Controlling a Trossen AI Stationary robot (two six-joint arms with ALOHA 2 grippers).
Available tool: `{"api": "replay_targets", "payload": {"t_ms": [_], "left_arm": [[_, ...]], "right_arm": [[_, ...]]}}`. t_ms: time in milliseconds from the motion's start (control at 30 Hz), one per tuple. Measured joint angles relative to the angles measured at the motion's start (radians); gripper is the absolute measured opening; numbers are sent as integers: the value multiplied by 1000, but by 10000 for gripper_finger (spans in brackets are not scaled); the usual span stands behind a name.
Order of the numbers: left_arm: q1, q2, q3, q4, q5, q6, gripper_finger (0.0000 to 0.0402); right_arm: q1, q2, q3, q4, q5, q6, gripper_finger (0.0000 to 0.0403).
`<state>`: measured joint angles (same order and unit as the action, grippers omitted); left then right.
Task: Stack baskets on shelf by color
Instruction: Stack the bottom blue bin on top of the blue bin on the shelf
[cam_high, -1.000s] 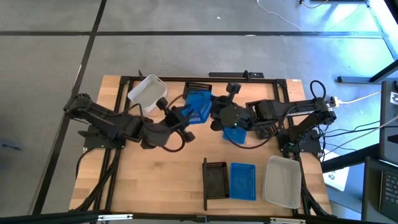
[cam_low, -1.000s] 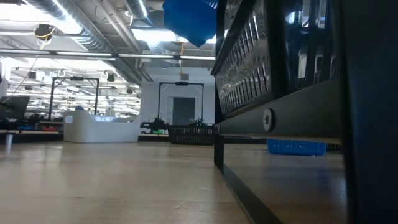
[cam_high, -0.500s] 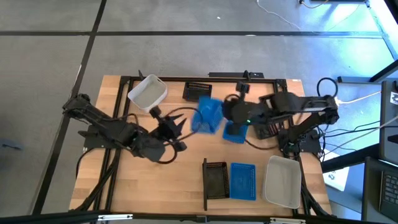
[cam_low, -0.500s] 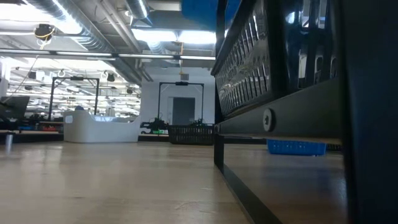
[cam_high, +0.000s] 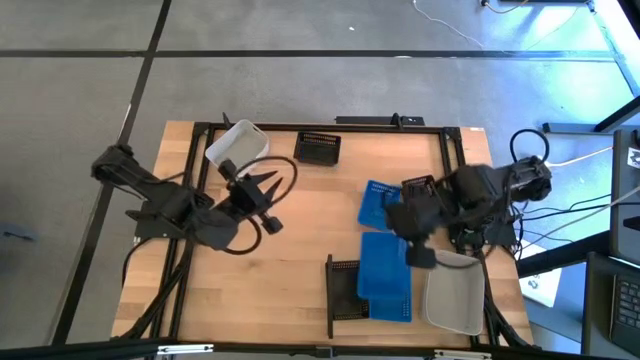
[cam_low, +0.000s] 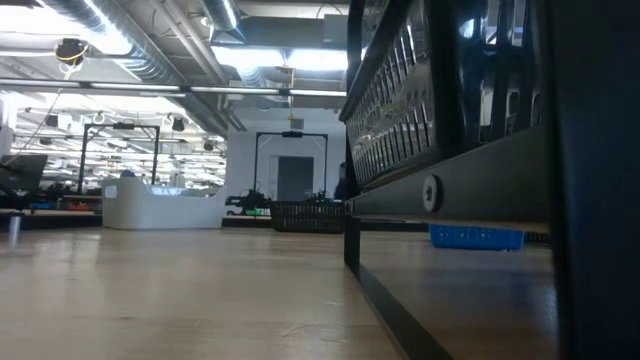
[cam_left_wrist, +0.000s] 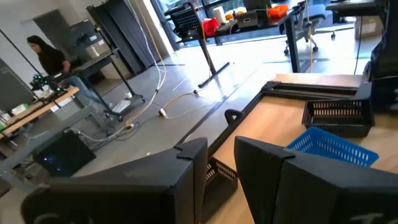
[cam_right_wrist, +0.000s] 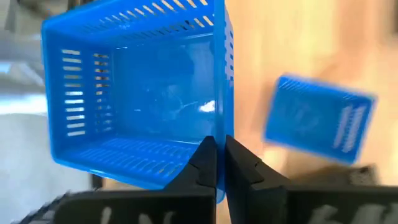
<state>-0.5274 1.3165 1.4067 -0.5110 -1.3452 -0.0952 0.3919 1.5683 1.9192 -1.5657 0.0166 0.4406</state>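
Observation:
My right gripper (cam_high: 412, 246) hangs over the near right of the table, shut on a blue basket (cam_high: 381, 262). This basket hovers above another blue basket (cam_high: 392, 300) on the shelf. On the shelf also stand a black basket (cam_high: 346, 290), next to the upright bar (cam_high: 329, 298), and a white basket (cam_high: 454, 292). A third blue basket (cam_high: 377, 203) lies on the table farther back. My left gripper (cam_high: 262, 196) stands open at the left with nothing between its fingers (cam_left_wrist: 186, 168). My right gripper pinches one side wall of the blue basket at its rim (cam_right_wrist: 219, 134), one finger inside the basket and one outside. The fingers (cam_right_wrist: 205, 163) come steeply from above. The basket hangs below them, opening up, clear of the basket beneath.
A white basket (cam_high: 237, 148) and a black basket (cam_high: 318, 148) stand along the table's far edge. Bare wood lies between the arms in the table's middle (cam_high: 300, 250). In the low view the black basket (cam_low: 450, 100) fills the right side.
My right gripper has carried the blue basket from the table's far middle toward the near right, over the shelf, and has tipped from nearly level to pointing steeply down. My left gripper has drawn back from that basket toward the table's left edge.

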Motion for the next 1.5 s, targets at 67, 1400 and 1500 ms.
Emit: {"api": "replay_targets", "payload": {"t_ms": [67, 1400, 1500], "left_arm": [[0, -11, 0, -6, 0, 0, 75], [31, -10, 0, 7, 5, 50, 75], [31, -10, 0, 7, 4, 50, 75]], "right_arm": [[38, -17, -53, -2, 0, 94, 2], [213, -219, -722, 450, -112, 388, 33], [213, -219, -722, 452, -99, 374, 34]]}}
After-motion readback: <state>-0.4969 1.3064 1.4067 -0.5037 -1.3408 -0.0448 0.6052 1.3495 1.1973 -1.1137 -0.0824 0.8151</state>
